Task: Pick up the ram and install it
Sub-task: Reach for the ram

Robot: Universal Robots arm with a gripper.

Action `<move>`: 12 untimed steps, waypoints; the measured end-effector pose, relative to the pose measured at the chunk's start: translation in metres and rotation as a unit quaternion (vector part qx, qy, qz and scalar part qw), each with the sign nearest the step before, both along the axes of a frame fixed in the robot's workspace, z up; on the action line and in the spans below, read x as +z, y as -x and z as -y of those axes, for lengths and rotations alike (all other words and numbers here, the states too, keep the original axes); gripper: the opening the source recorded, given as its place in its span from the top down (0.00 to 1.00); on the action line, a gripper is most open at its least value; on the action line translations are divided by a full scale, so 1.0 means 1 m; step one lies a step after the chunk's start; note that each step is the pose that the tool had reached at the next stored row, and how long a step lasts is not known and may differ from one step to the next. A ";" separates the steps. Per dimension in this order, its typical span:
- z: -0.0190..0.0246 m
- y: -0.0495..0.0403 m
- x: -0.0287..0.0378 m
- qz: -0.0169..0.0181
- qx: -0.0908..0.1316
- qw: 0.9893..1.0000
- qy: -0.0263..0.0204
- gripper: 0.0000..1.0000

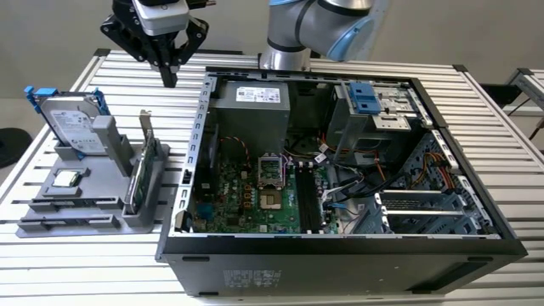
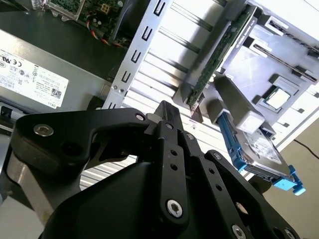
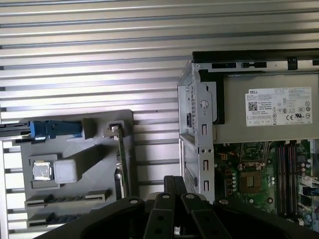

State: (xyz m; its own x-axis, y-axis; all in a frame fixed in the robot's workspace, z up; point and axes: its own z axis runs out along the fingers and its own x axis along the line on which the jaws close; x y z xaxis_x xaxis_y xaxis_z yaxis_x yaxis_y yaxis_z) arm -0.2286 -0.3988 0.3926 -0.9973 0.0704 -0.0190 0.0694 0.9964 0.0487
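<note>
My gripper (image 1: 170,78) hangs shut and empty above the slatted table, behind the grey holder (image 1: 85,220) and just off the open computer case's far corner on the exterior view's left. In both wrist views the black fingertips (image 2: 164,107) (image 3: 175,180) meet with nothing between them. A thin dark strip (image 3: 65,197) sits in one of the holder's long slots; I cannot tell whether it is the ram. The black motherboard slots (image 1: 307,201) (image 3: 289,169) lie inside the case beside the processor socket.
On the holder stand a silver hard drive (image 1: 72,124) with blue rails, a green card (image 1: 143,169) with a metal bracket, and a processor chip (image 1: 66,180). The case (image 1: 340,239) holds a power supply (image 1: 251,102), cables and drive bays.
</note>
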 end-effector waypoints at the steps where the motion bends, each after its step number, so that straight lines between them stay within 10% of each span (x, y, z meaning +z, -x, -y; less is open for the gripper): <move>1: 0.0000 0.0002 0.0000 0.000 0.000 1.000 0.000 1.00; 12: 0.0000 0.0013 0.0000 0.000 0.000 1.000 0.000 1.00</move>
State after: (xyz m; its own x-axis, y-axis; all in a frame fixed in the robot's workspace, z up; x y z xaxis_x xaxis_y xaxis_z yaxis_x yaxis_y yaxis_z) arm -0.2299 -0.3988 0.3926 -0.9973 0.0705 -0.0190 0.0695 0.9964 0.0487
